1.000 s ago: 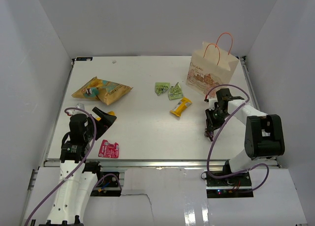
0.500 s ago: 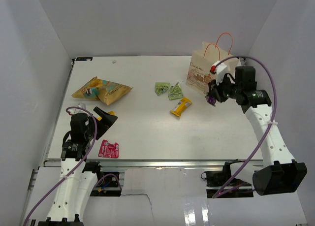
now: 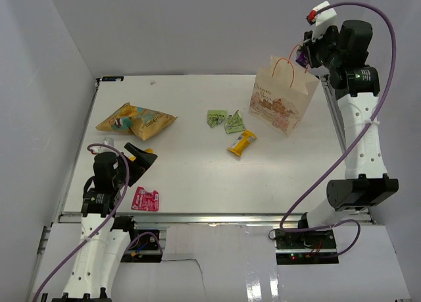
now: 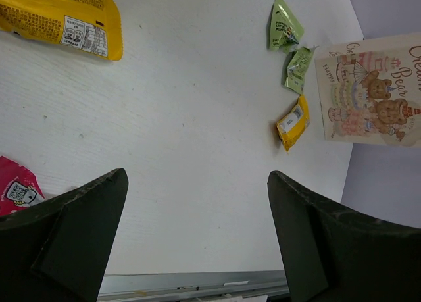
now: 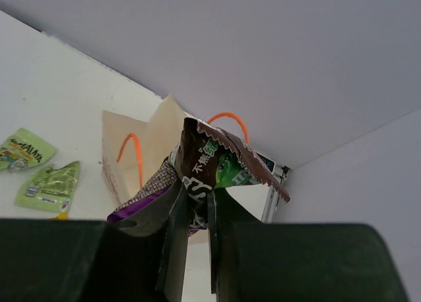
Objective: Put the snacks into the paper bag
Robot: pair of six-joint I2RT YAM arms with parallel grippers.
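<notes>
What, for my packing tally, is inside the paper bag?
Its inside cannot be seen. The top view shows only the printed front of the paper bag; in the right wrist view the dark purple candy bar, pinched in the right gripper, covers its mouth.

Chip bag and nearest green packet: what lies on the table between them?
Nothing; between the chip bag and the green packet the white table is bare, as the top external view shows.

- Your right arm [image 3: 364, 141]: white shells, black joints, a purple cable [image 3: 393, 42] looping behind the right pincer [image 3: 304, 54], and a red-tipped white block [image 3: 320, 14] above it.
- Your left pincer [image 4: 197, 177]: broad, dark wedge fingers [image 4: 79, 229].
</notes>
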